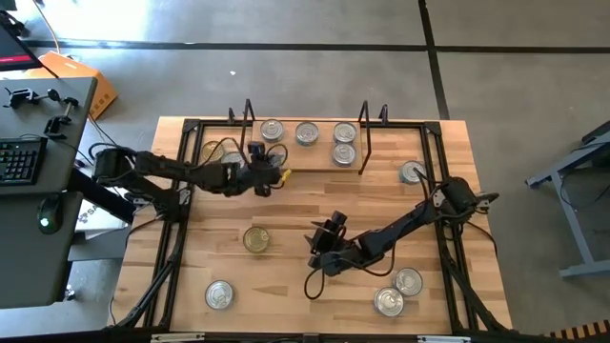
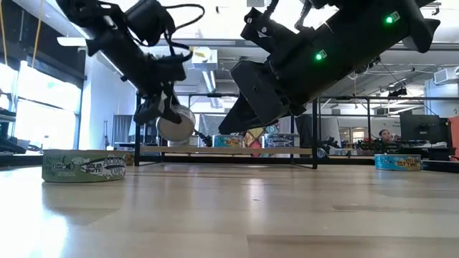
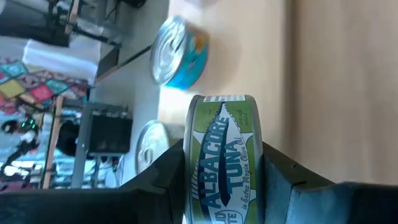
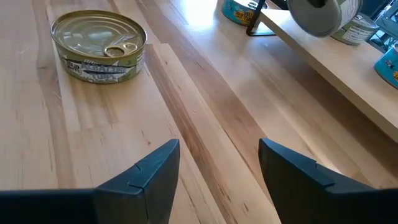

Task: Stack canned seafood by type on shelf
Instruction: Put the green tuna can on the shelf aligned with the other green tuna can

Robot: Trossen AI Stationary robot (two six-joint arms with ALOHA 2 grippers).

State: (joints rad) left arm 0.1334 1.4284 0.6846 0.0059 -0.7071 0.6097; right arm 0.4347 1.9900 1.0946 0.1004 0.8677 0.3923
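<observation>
My left gripper (image 1: 259,174) is shut on a green-labelled tuna tin (image 3: 224,155) and holds it in the air by the near edge of the shelf (image 1: 286,164), a light-wood board with black wire uprights. Several silver-lidded tins (image 1: 306,133) stand on the shelf on their flat bottoms. My right gripper (image 4: 217,162) is open over bare table at mid-table (image 1: 322,238). A gold-lidded tin (image 4: 99,43) sits flat on the table beyond it. My left gripper pinches the tuna tin between its two fingers (image 3: 155,180), one on each flat face, so the labelled side wall (image 3: 224,130) faces the wrist camera. The fingers come from the table's left, slanting down. The tin (image 2: 176,122) is tipped on edge and lifted clear.
More silver-lidded tins lie on the table: one at the near left (image 1: 219,293), two at the near right (image 1: 397,292), one by the right frame rail (image 1: 412,171). Black frame rails (image 1: 176,238) run along the table's sides. Bare wood lies between the arms.
</observation>
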